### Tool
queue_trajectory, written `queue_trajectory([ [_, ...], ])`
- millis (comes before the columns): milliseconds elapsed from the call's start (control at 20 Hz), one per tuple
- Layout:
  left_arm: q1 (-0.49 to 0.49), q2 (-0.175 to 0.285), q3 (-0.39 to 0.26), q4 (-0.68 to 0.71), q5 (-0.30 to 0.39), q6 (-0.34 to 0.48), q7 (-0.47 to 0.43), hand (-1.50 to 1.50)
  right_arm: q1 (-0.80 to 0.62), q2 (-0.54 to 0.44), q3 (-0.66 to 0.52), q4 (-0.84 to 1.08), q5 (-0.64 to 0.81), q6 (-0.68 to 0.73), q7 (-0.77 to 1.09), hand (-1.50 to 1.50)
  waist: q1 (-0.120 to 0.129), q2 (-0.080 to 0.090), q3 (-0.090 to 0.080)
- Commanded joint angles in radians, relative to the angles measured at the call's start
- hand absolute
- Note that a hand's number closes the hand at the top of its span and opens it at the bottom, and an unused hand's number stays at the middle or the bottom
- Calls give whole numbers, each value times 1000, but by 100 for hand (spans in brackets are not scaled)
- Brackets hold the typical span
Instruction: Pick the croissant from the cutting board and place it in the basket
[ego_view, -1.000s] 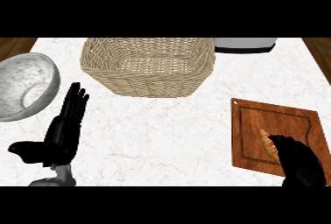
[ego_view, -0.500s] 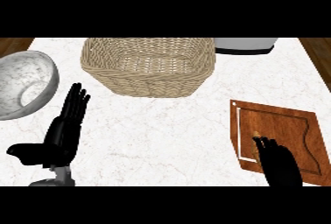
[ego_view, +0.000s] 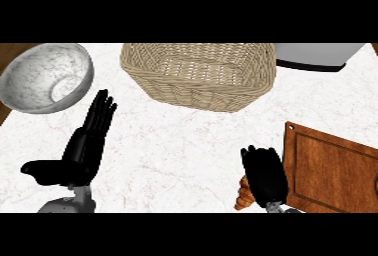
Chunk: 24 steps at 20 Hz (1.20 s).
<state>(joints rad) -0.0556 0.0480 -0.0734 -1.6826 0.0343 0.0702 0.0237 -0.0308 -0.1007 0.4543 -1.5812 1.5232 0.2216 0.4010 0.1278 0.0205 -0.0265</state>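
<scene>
Bowl (ego_view: 46, 75): sitting at the far left corner of the counter (ego_view: 184, 145).
Left hand (ego_view: 80, 152): resting open near the left edge, fingers straight and pointing up.
Basket (ego_view: 199, 92): standing at the middle of the far edge.
Croissant (ego_view: 241, 196): peeking out by the near edge, just off the cutting board's left side.
Right hand (ego_view: 264, 172): curling over the croissant, hiding most of it.
Cutting board (ego_view: 332, 170): lying at the right edge.

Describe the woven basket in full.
The tan woven wicker basket stands upright at the far middle of the white marble counter: roughly rectangular, rounded corners, walls flaring to a thick rim. Its open-weave inside holds nothing. A marbled grey bowl sits apart to its left, a grey object close on its right.
</scene>
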Motion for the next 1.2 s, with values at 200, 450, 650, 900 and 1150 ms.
queue_trajectory([
  [200,-24,-12,-31,14,-3,-14,9,0,-161,98,153,-8,-259,-157,224,150,52,13,37],
  [450,-36,-19,-39,29,-11,-11,7,0,-285,100,243,-61,-381,-365,358,150,59,2,33],
  [650,-52,-18,-36,33,-12,-6,28,0,-416,100,302,-62,-438,-498,494,150,58,-4,29],
  [900,-62,-12,-30,54,-22,-4,16,0,-595,101,369,-46,-507,-584,697,150,41,-13,23],
  [1150,-32,-4,-7,71,-18,2,0,0,-737,100,347,44,-543,-612,863,150,13,-16,21],
])
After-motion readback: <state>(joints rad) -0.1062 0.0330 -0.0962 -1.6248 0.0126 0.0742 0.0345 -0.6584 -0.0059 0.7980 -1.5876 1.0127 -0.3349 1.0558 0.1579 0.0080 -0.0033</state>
